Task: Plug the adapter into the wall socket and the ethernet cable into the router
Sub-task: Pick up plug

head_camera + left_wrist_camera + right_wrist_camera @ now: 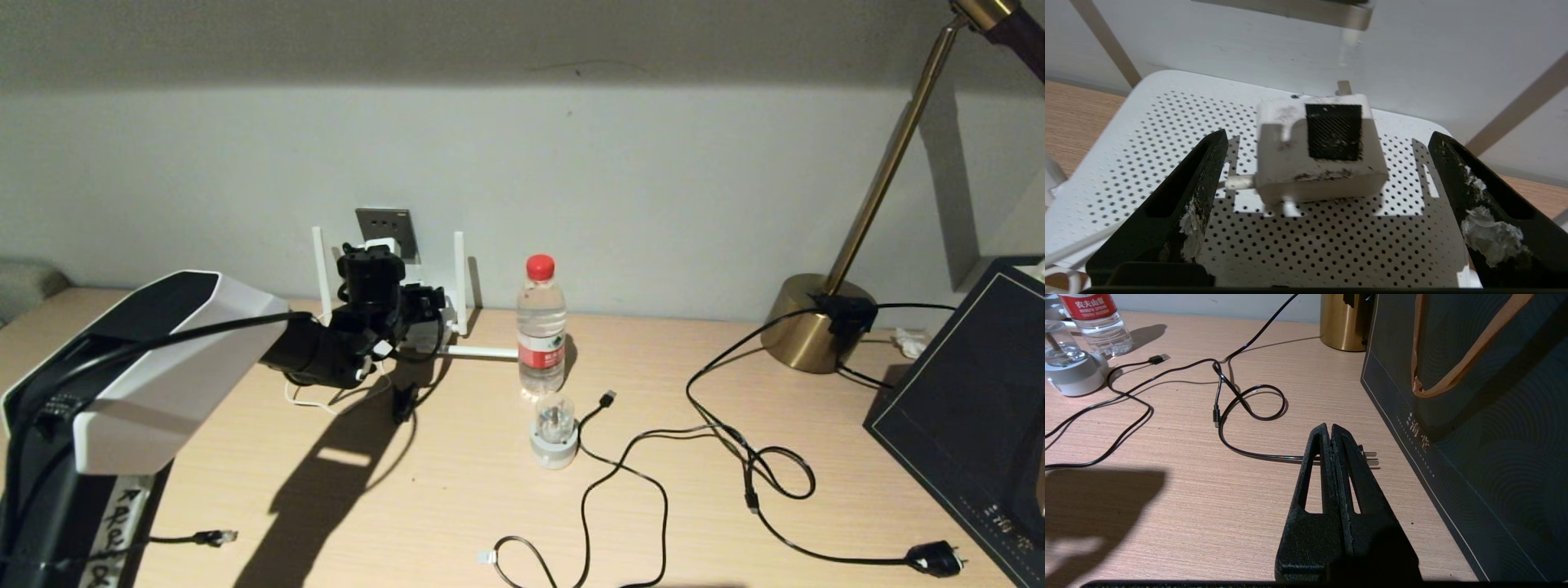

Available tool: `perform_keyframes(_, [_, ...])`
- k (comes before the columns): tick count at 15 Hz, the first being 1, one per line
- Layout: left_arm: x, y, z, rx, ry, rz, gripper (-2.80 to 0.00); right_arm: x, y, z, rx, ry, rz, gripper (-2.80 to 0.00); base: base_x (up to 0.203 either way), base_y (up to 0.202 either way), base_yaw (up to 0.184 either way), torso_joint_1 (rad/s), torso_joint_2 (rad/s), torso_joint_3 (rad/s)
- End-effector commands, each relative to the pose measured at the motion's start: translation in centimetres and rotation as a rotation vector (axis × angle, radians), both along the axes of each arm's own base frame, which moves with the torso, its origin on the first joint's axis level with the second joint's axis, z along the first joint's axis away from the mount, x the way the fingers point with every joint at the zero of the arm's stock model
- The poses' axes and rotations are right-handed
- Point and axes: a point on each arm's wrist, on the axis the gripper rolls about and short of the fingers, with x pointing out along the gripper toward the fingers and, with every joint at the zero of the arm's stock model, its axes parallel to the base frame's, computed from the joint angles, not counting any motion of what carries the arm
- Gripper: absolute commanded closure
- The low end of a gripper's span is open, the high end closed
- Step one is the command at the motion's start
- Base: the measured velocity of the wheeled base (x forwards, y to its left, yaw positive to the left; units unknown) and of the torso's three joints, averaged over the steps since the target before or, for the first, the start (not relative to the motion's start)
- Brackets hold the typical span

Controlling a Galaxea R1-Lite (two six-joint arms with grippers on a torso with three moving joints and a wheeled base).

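The white adapter [1323,151] is between the wide-open fingers [1196,192] of my left gripper [1329,134], touching neither. Its metal prong points at the wall, below the grey wall socket [386,230]. Under it is the router [1147,163], with its perforated white top. Whether the adapter rests on the router, I cannot tell. In the head view my left gripper [374,265] reaches to the wall between the router's antennas [459,278]. The ethernet cable's clear-tipped plug [214,536] lies at the desk's front left. My right gripper [1327,426] is shut on nothing, well above the desk.
A water bottle [540,327] and a round white-and-clear plug piece [554,429] stand mid-desk. Black cables loop across the right half, one with a USB end [608,398], one with a mains plug [935,559]. A brass lamp base [808,322] and a dark bag [971,392] are at the right.
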Motion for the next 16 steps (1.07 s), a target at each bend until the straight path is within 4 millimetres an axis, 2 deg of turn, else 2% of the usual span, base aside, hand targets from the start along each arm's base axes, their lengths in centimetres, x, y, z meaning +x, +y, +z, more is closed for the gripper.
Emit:
perform_keyframes(1, [0.05, -0.19, -0.33, 0.001, 0.003, -0.001, -2.8, 0.08, 0.0, -0.29, 0.0, 0.01, 0.001, 0.0, 0.0, 0.0, 0.0, 0.0, 0.0, 0.0])
perform_keyframes(16, [-0.11, -0.15, -0.54, 0.003, 0.012, -0.003, -2.8, 0.08, 0.0, -0.29, 0.0, 0.01, 0.001, 0.0, 0.0, 0.0, 0.0, 0.0, 0.0, 0.0])
